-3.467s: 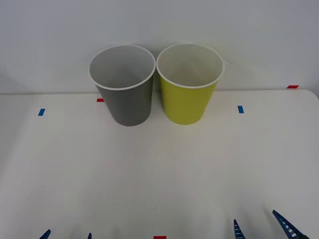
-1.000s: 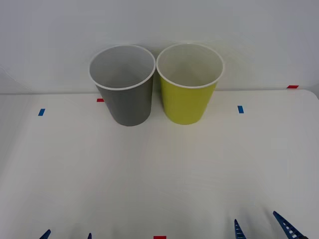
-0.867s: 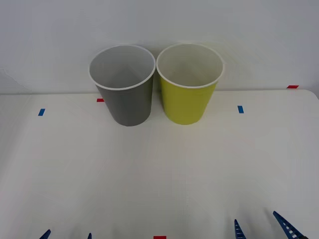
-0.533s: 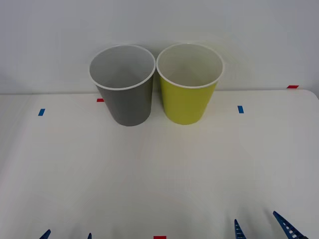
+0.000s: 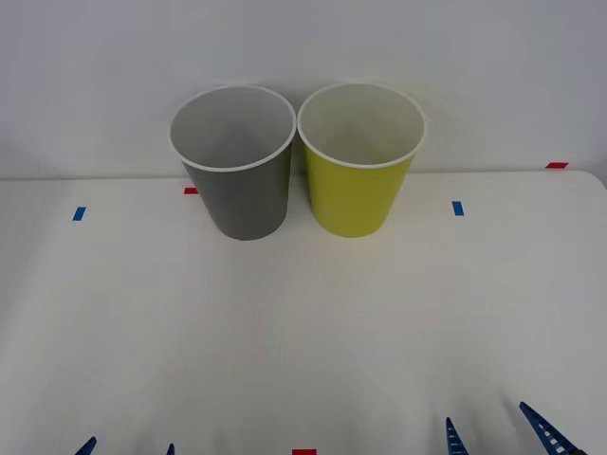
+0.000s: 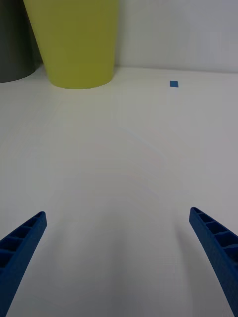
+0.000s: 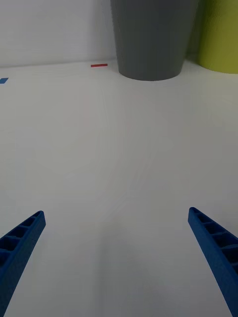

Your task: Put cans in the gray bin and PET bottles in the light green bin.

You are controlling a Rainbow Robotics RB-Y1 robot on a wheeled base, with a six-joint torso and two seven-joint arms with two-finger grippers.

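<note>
Surface: I saw a white table (image 5: 303,332) reaching from both grippers out to a pale wall (image 5: 303,47); small blue tape marks (image 5: 458,208) and red tape marks (image 5: 191,191) lay on the tabletop.

Room: the wall stood directly behind the bins, where the table ended.

Left gripper (image 7: 116,257): parked low at the table's near edge on my left, its blue ribbed fingers (image 7: 22,242) spread wide with nothing between them.

Right gripper (image 6: 118,257): parked at the near edge on my right, fingers (image 6: 213,242) likewise spread apart and holding nothing.

Gray bin (image 5: 237,166): upright, well ahead of the left gripper and slightly toward the right gripper's side; a red tape mark lay just beside its base, on the outer side.

Light green bin (image 5: 360,161): upright, well ahead of the right gripper and offset toward the left gripper's side; its rim touched or nearly touched the gray bin's rim.

Bin interiors: pale; from the front view I could make out no contents.
</note>
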